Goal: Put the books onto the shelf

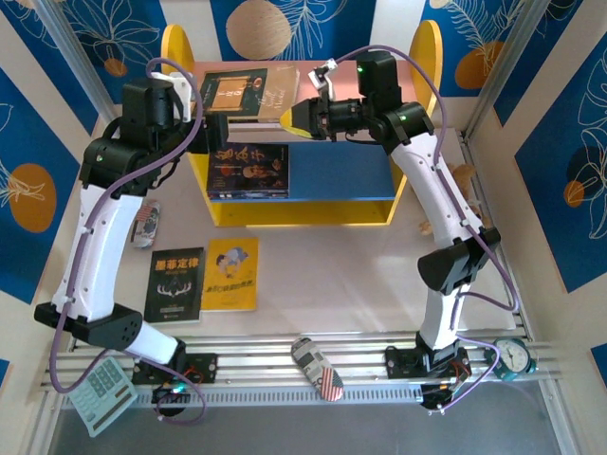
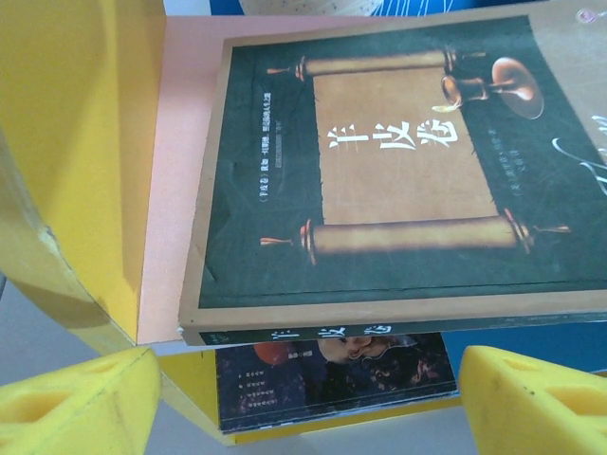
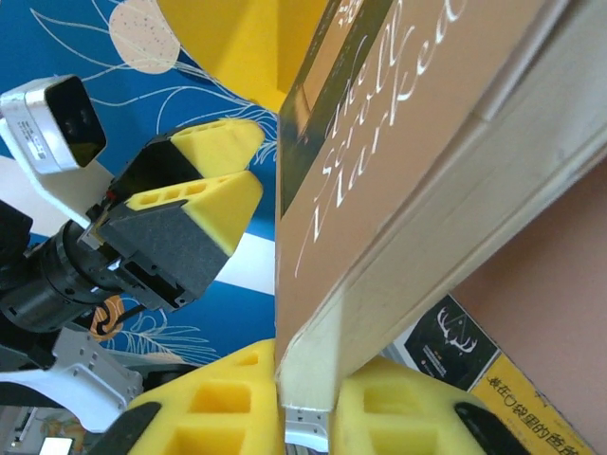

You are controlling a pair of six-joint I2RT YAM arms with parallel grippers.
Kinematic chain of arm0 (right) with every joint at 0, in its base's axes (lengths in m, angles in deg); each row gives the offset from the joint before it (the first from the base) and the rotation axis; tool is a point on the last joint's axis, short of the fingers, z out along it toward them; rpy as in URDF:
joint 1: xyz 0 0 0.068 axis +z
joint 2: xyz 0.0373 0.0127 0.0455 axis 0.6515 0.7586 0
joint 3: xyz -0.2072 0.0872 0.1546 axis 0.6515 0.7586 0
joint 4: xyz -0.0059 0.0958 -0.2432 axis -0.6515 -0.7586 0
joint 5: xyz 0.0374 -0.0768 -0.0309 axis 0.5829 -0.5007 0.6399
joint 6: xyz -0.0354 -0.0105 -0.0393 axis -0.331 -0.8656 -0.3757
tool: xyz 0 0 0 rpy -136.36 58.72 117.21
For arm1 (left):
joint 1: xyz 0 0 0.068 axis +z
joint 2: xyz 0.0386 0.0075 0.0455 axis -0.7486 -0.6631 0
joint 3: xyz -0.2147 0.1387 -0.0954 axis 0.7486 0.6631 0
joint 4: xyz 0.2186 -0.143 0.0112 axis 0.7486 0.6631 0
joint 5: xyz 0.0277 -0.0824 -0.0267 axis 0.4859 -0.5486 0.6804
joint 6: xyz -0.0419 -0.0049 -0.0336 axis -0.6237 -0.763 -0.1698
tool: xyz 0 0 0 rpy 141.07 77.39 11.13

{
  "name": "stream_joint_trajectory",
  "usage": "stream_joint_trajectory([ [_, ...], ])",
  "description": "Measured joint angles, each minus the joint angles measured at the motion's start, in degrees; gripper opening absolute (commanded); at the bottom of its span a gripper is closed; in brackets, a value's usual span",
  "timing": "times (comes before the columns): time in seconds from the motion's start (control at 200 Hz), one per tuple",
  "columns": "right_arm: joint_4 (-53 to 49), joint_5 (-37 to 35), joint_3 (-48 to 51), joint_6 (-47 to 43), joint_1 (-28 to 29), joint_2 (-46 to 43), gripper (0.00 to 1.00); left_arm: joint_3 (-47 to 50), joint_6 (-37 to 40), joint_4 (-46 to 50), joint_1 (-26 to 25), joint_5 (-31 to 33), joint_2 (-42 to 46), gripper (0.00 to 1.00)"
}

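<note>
Your right gripper point(image 3: 308, 403) pinched a corner of the brown-black paperback with the orange scroll panel point(image 1: 237, 95), which lay flat on the pink top board point(image 2: 180, 142) of the yellow-sided shelf point(image 1: 174, 47). Your left gripper point(image 2: 303, 398) hovered spread at its near edge, holding nothing. This placement looked nearly done. Next you'd need to let go, back out cleanly, then fetch the black paperback point(image 1: 175, 284) or the yellow paperback point(image 1: 230, 275) from the counter point(image 1: 332, 284).

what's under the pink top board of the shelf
A dark book with orange characters lies on the blue lower board. The back of that level cannot be seen, since the pink top board covers it.
</note>
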Motion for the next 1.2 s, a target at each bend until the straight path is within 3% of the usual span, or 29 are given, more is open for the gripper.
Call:
stream_joint_trajectory([
  [0.17,-1.92,-0.39,-0.17,-1.51,0.04,0.0,0.4,-0.13,0.02,0.28,0.07,0.0,-0.13,0.83],
  [0.385,-4.96,-2.23,-1.14,-4.48,0.13,-0.5,0.52,-1.68,0.0,0.28,0.09,0.0,-0.15,0.83],
  [0.775,-11.89,-13.88,0.0,-10.36,-0.46,-7.72,0.57,-4.48,0.02,0.83,0.26,-0.15,-3.17,0.84],
  [1.201,-21.77,-32.22,-18.91,-17.88,5.33,0.17,0.65,-7.96,0.0,3.58,1.16,-1.18,-5.62,0.85],
])
